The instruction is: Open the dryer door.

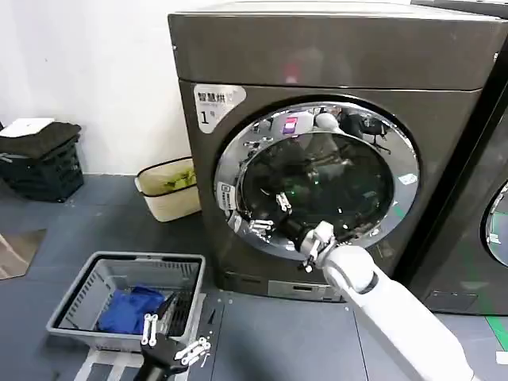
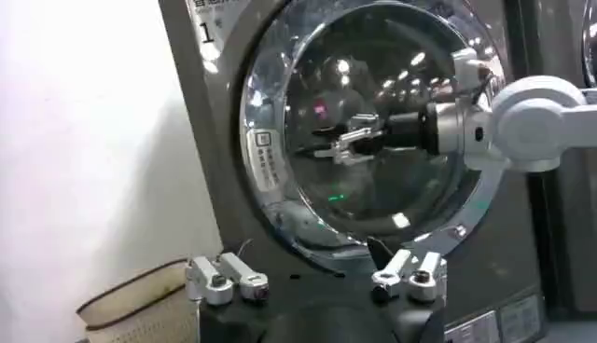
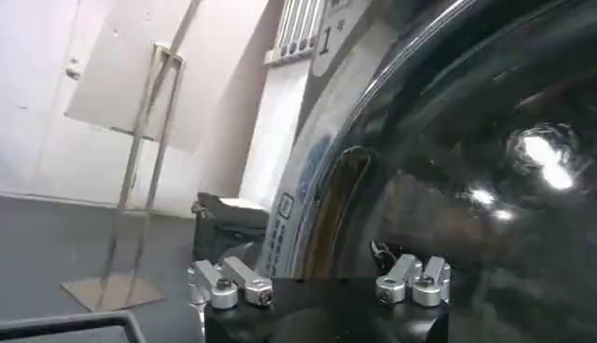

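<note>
The dryer [image 1: 333, 55] is a dark grey-brown front-loader with a white "1" sticker [image 1: 208, 117]. Its round dryer door [image 1: 317, 182] has a wide chrome rim and dark glass. My right gripper [image 1: 268, 214] is open at the door's lower left, close against the glass near the rim. In the right wrist view, that gripper [image 3: 322, 284] has nothing between its fingers, and the door [image 3: 466, 140] sits just ahead. From the left wrist, the right gripper [image 2: 340, 144] shows in front of the door [image 2: 373, 75]. My left gripper [image 1: 175, 337] hangs open low at the front.
A grey laundry basket [image 1: 151, 260] holding blue cloth sits on the floor left of the dryer. A beige bin [image 1: 168, 190] stands by the wall, with a black crate [image 1: 44, 163] farther left. A darker second machine [image 1: 484, 222] adjoins on the right.
</note>
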You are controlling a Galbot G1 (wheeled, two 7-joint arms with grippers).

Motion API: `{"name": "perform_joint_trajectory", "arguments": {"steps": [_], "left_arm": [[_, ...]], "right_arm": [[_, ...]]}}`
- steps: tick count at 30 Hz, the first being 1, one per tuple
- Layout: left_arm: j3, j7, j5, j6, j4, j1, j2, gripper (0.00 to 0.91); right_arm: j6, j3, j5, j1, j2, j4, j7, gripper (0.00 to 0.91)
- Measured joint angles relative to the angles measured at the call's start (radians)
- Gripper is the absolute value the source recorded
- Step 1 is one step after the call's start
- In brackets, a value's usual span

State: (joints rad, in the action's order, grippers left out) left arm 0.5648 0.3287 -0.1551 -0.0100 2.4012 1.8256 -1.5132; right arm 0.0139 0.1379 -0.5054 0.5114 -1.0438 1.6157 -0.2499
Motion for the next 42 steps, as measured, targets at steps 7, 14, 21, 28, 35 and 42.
{"name": "perform_joint_trajectory", "arguments": {"steps": [7, 14, 21, 28, 35, 42], "left_arm": [[0.0, 0.0, 0.003, 0.0, -0.003, -0.004, 0.0, 0.907], [0.001, 0.0, 0.005, -0.001, -0.003, -0.006, 0.001, 0.907], [0.002, 0.0, 0.006, -0.002, 0.001, -0.006, 0.003, 0.907], [0.003, 0.0, 0.006, -0.002, 0.002, -0.005, 0.003, 0.907], [0.006, 0.0, 0.011, -0.003, 0.002, -0.007, 0.005, 0.907], [0.01, 0.001, 0.015, -0.004, 0.002, -0.008, 0.007, 0.907]], "right_arm": [[-0.002, 0.023, -0.001, -0.024, -0.014, -0.016, -0.003, 0.907], [-0.002, 0.044, -0.001, -0.052, -0.032, -0.038, -0.003, 0.907], [-0.003, 0.061, -0.001, -0.071, -0.049, -0.054, -0.006, 0.907], [-0.003, 0.082, -0.001, -0.094, -0.069, -0.079, -0.01, 0.907], [0.001, 0.098, -0.001, -0.115, -0.093, -0.11, -0.018, 0.907], [0.021, 0.102, -0.015, -0.126, -0.106, -0.135, -0.06, 0.907]]}}
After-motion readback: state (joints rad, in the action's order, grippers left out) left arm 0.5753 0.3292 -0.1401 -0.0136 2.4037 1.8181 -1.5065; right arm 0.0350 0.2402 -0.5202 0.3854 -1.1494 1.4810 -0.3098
